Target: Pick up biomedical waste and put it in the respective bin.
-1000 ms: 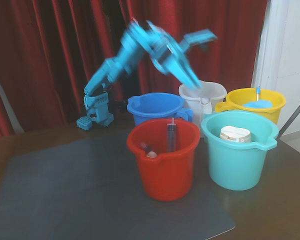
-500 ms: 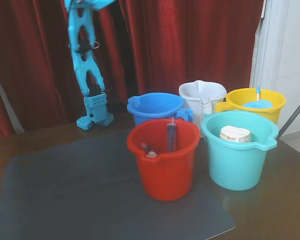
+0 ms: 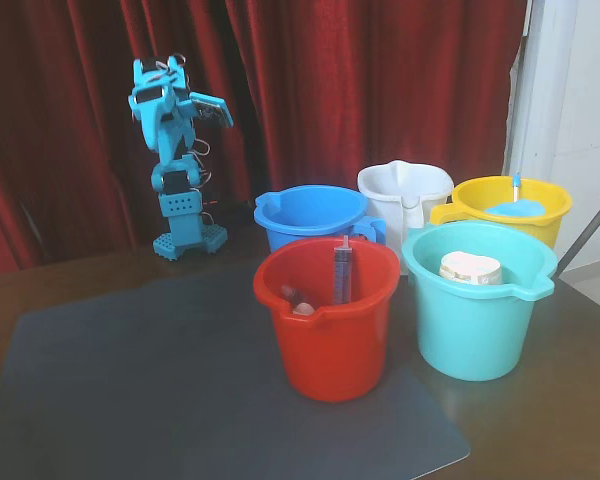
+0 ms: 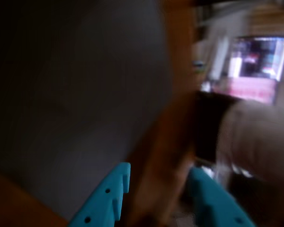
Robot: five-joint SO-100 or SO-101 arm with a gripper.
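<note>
End effector [image 4: 156, 189]: released, empty | paper cup [image 3: 470, 268]: white, crushed, inside turquoise bucket [image 3: 470, 325]

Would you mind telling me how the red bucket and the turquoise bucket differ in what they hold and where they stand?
The red bucket holds an upright syringe; the turquoise bucket holds a crushed white paper cup. In the fixed view the red bucket stands left, partly on the grey mat; the turquoise bucket stands right, on the bare table. Both are similar-sized, open plastic buckets with pouring lips.
</note>
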